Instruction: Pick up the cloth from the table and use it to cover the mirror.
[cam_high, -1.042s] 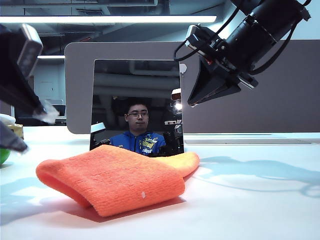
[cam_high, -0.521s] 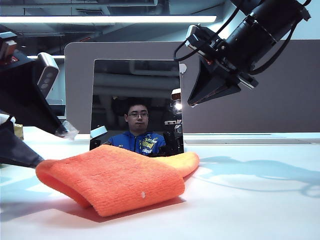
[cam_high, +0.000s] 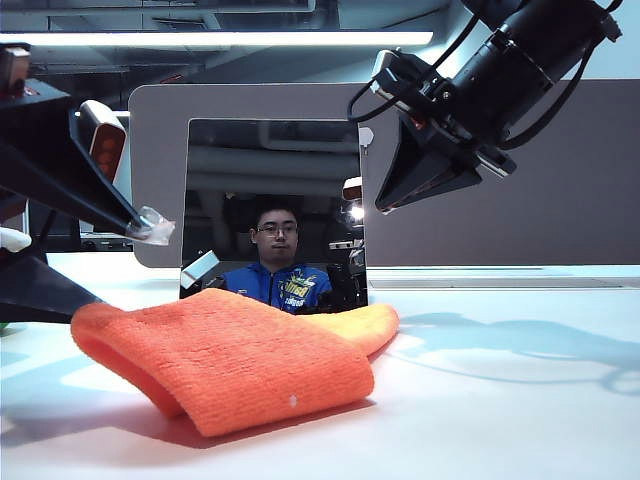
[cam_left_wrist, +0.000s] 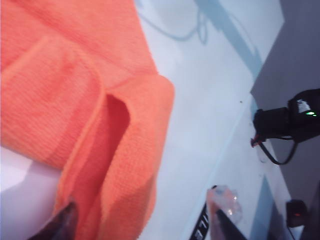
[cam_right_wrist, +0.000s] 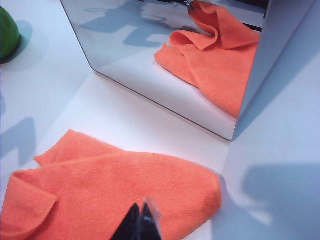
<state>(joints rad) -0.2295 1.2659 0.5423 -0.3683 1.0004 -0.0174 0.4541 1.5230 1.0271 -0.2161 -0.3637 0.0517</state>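
The thick bright orange terry cloth (cam_high: 225, 355) lies folded on the smooth white counter (cam_high: 520, 400), just before the upright frameless mirror (cam_high: 272, 205). The left gripper (cam_left_wrist: 145, 222) hangs wide open over the cloth's edge, empty. The right gripper (cam_right_wrist: 141, 220), closed and empty, hovers above the cloth.

cloth (cam_high: 225, 355) lies folded on the counter (cam_high: 500, 400), left of centre, just in front of the mirror (cam_high: 275, 205). mirror stands upright, partition panel (cam_high: 500, 180) behind it. left hand (cam_high: 95, 265) at the cloth's left end, one finger above it, one down by the counter. right hand (cam_high: 385, 205) hangs above, beside the mirror's upper right edge, apart from it.
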